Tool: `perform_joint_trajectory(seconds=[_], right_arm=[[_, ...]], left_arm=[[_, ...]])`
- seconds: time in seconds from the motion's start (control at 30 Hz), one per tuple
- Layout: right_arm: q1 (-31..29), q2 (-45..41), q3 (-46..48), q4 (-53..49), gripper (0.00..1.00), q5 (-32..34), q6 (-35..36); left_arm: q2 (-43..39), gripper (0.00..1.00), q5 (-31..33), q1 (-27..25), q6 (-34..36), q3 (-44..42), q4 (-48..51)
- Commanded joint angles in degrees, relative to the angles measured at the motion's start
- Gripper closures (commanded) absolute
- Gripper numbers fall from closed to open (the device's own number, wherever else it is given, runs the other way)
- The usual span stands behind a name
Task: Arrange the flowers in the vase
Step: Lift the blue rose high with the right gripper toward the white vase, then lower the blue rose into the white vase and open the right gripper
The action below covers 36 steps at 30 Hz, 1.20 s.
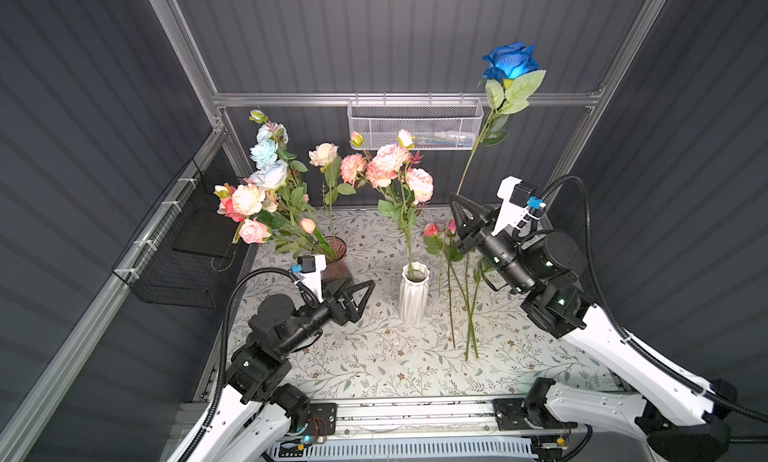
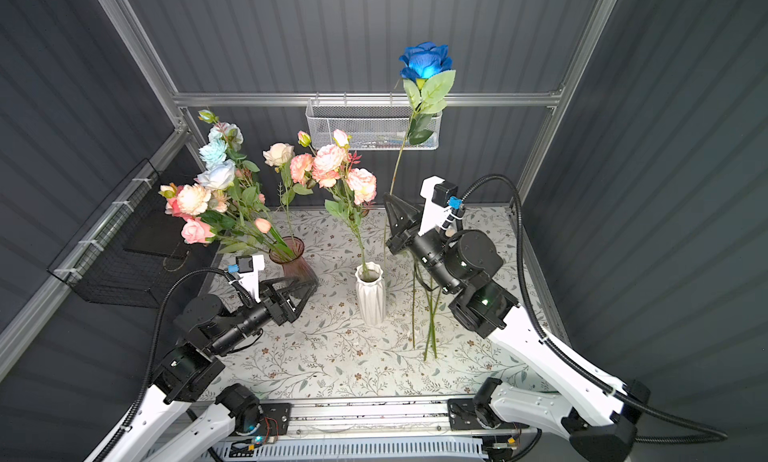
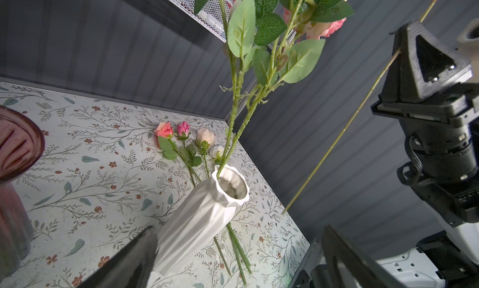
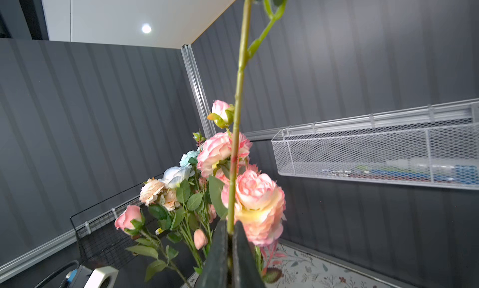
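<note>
Right gripper (image 4: 229, 235) is clenched on the stem of the blue rose (image 1: 509, 61), bloom above the jaws, stem end clear of the white vase (image 3: 202, 211). Left gripper (image 1: 365, 291) is released. Four loose flowers (image 3: 184, 130) are shown in the left wrist view.

- White ribbed vase (image 3: 202, 216) stands on the floral table (image 3: 90, 170), leafy stems (image 3: 234, 113) in it.
- Four loose flowers (image 3: 186, 144) lie just beside it.
- Right gripper (image 3: 399, 49) pinches a thin stem (image 3: 337, 141).
</note>
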State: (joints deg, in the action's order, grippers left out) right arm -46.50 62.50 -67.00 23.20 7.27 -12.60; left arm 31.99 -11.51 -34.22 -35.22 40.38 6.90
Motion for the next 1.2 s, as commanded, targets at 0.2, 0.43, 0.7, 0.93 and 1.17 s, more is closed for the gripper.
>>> perform_joint_trajectory(seconds=[0.2, 0.43, 0.7, 0.93, 1.17], right_arm=[[-0.2, 6.7, 6.1, 28.9, 1.00, 6.1, 3.1], [-0.2, 6.0, 5.1, 25.1, 1.00, 6.7, 3.2], [-0.2, 5.6, 4.7, 23.0, 1.00, 6.3, 3.2], [-0.2, 8.9, 7.1, 22.2, 1.00, 6.7, 2.9], [-0.2, 9.6, 13.6, 16.2, 0.98, 5.9, -4.3]], left_arm=[[-0.8, 0.00, 0.1, -0.4, 0.0, 2.1, 0.6], [-1.3, 0.00, 0.2, -0.5, 0.1, 1.9, 0.9], [-0.5, 0.00, -0.1, -0.4, 0.0, 1.7, 0.1], [-0.5, 0.00, 0.1, -0.5, 0.0, 1.5, 0.0], [0.3, 0.00, -0.6, -0.4, 0.1, 1.8, -0.9]])
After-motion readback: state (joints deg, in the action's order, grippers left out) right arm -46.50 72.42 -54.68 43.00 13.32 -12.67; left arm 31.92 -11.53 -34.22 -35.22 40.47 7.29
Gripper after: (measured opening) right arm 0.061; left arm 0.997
